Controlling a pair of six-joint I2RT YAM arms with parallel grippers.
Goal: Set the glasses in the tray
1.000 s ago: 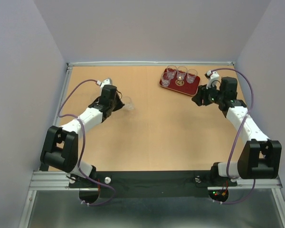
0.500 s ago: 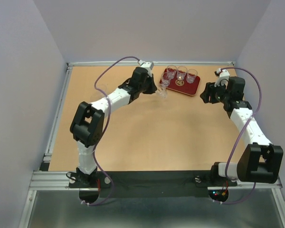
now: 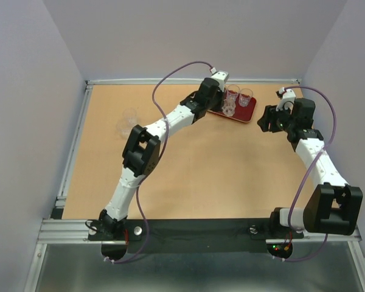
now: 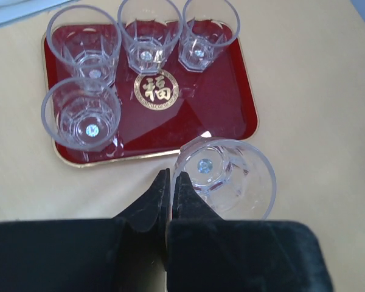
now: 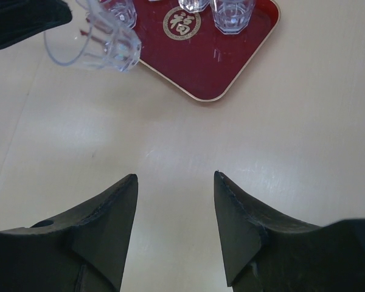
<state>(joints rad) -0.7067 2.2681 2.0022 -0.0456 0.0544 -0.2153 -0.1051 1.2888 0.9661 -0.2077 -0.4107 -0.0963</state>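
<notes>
The dark red tray (image 4: 231, 115) holds several clear glasses, one of them by its left rim (image 4: 81, 114). My left gripper (image 4: 172, 176) is shut on the rim of another glass (image 4: 228, 176) and holds it tilted over the tray's near edge. In the top view, that gripper (image 3: 222, 100) and its glass (image 3: 229, 110) hang over the tray (image 3: 248, 112). The right wrist view shows the held glass (image 5: 106, 42) in the air beside the tray (image 5: 225, 67). My right gripper (image 5: 174, 177) is open and empty over bare table, right of the tray in the top view (image 3: 264, 118).
Two more clear glasses stand together on the wooden table at the far left. A metal rail (image 3: 79, 134) and grey walls bound the table on its left, far and right sides.
My left arm has swung from the table's left side across to the tray, carrying the glass with it. The right gripper drew back slightly to the right, then stayed still.
</notes>
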